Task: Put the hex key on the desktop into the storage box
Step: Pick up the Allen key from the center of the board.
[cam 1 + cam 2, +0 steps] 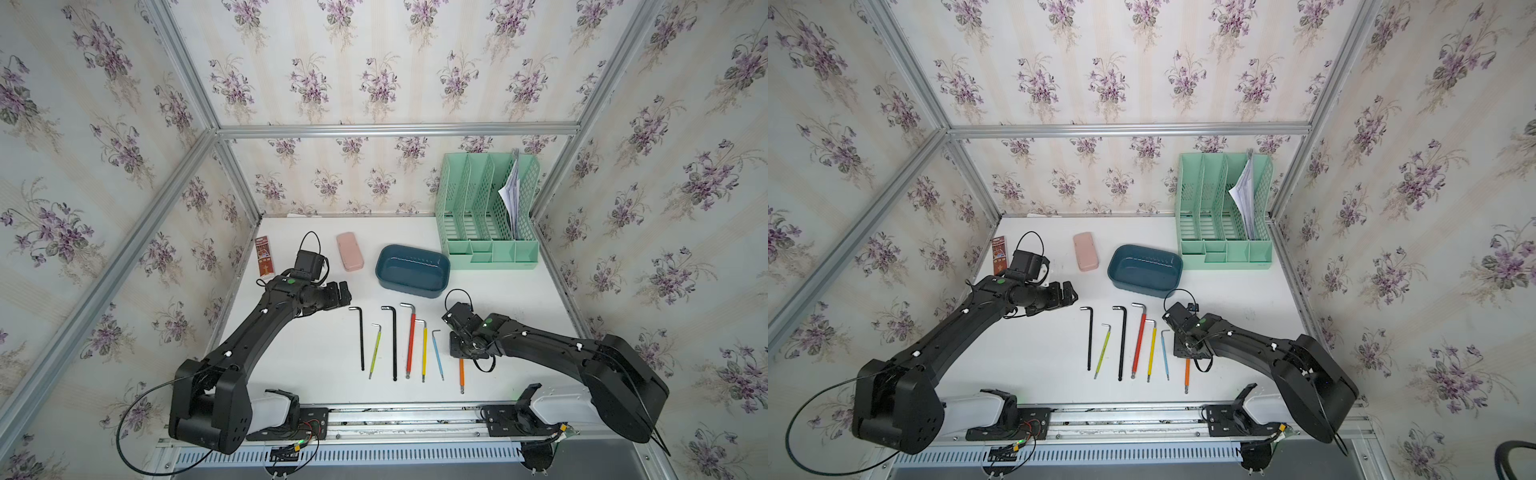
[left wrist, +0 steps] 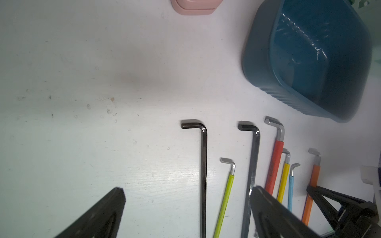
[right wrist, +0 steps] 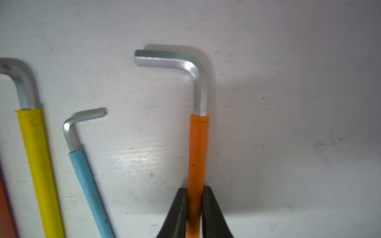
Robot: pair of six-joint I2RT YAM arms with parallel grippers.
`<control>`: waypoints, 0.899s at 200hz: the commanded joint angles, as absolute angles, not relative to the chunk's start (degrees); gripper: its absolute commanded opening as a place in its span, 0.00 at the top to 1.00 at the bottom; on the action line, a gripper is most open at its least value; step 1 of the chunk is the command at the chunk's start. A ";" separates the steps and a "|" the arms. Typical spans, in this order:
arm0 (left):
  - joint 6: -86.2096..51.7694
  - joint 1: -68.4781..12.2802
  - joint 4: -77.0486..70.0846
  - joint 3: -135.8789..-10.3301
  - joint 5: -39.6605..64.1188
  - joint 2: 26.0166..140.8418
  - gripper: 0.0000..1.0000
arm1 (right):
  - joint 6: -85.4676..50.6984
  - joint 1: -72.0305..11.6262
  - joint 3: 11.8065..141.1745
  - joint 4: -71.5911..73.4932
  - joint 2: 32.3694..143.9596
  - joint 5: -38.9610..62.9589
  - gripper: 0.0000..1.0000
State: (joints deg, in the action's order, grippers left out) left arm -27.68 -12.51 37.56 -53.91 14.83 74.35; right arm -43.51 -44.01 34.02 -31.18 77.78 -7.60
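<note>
Several hex keys lie side by side on the white desktop (image 1: 299, 353). The rightmost one is the orange-sleeved hex key (image 3: 198, 144) (image 1: 461, 376) (image 1: 1187, 376). My right gripper (image 3: 195, 189) (image 1: 462, 353) points down over it and is shut on its orange sleeve, and the key lies flat on the desktop. The dark teal storage box (image 1: 415, 291) (image 1: 1144, 291) (image 2: 259, 61) stands empty behind the row. My left gripper (image 2: 188, 191) (image 1: 345, 291) hovers open above the left end of the row with nothing between its fingers.
In the row are a black key (image 1: 362, 336) (image 1: 394, 340), then green (image 1: 375, 351), black, red (image 1: 410, 340), yellow (image 1: 424, 351) and blue (image 1: 437, 353) ones. A pink case (image 1: 350, 251), a brown packet (image 1: 264, 255) and a mint file organiser (image 1: 486, 216) stand at the back. Aluminium rails frame the desktop.
</note>
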 commanded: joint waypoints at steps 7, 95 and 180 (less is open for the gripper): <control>-28.48 -12.56 37.07 -52.92 13.97 73.43 0.01 | -43.84 -44.21 33.48 -30.72 79.37 -5.11 0.91; -29.70 -12.51 36.21 -54.33 15.73 73.76 0.01 | -45.71 -44.31 36.65 -32.02 70.91 -9.21 1.00; -27.95 -12.54 36.58 -59.56 16.96 74.98 0.01 | -43.58 -43.49 45.46 -35.45 68.18 -11.80 1.00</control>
